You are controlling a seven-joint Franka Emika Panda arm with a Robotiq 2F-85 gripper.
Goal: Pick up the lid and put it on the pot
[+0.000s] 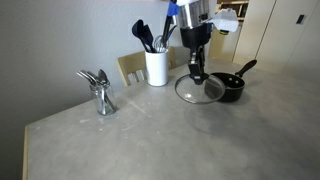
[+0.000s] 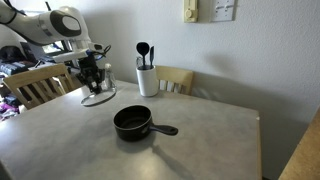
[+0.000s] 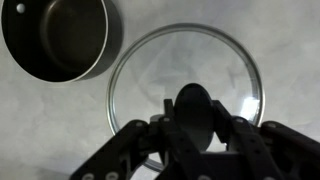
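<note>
Only one lid (image 3: 180, 55) and one pot (image 3: 55, 40), side by side; gripper (image 3: 195, 128) straddles the knob (image 3: 195, 100), clamped on it.

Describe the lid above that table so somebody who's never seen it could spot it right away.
Above the grey table, look right under the robot's gripper. The lid is held up there beside the black pot. It is the only clear glass disc, metal-rimmed with a black centre knob, unlike the upright white utensil holder nearby.

Near rim of lid (image 3: 185, 60) hidden behind end effector (image 3: 197, 125), pot (image 3: 55, 35) cropped at top edge
</note>
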